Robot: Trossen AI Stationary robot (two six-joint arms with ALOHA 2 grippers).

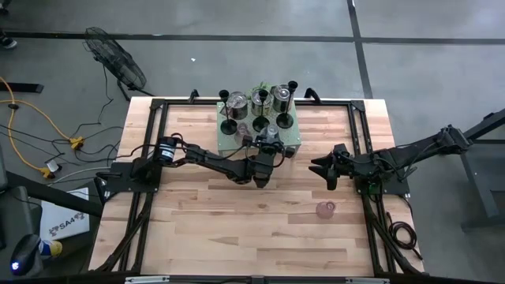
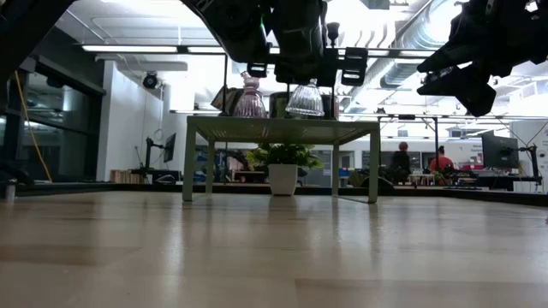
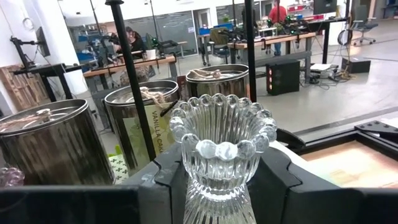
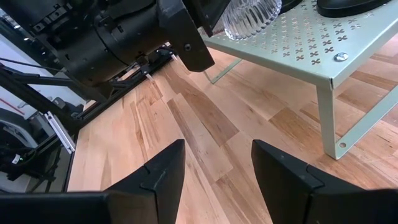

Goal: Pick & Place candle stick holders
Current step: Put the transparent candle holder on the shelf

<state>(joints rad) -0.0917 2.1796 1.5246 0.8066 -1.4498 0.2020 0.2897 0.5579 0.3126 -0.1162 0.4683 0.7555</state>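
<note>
My left gripper (image 1: 271,142) is shut on a clear glass candle holder (image 3: 222,146) at the near edge of the pale green rack (image 1: 290,140). On the rack stand three shiny silver cups (image 3: 144,121), slim black holders (image 1: 228,126) and a small pink glass holder (image 2: 250,98). Another pink holder (image 1: 325,209) stands on the table, near my right gripper (image 4: 217,168), which is open and empty, to the right of the rack and above the wood. My left gripper pinches the clear holder between its two fingers just under the scalloped cup, at the stem (image 3: 214,186). The fingers come about level from the table's near side. The holder stands upright. Its flared foot (image 2: 306,103) is at the rack top; touching or just clear, I cannot tell.
A leafy plant (image 2: 282,156) in a white pot stands behind the rack. Black frame rails (image 1: 154,158) run along the table's left and right sides. Bare wood lies in front of the rack (image 1: 237,229). People sit in the room far behind.
</note>
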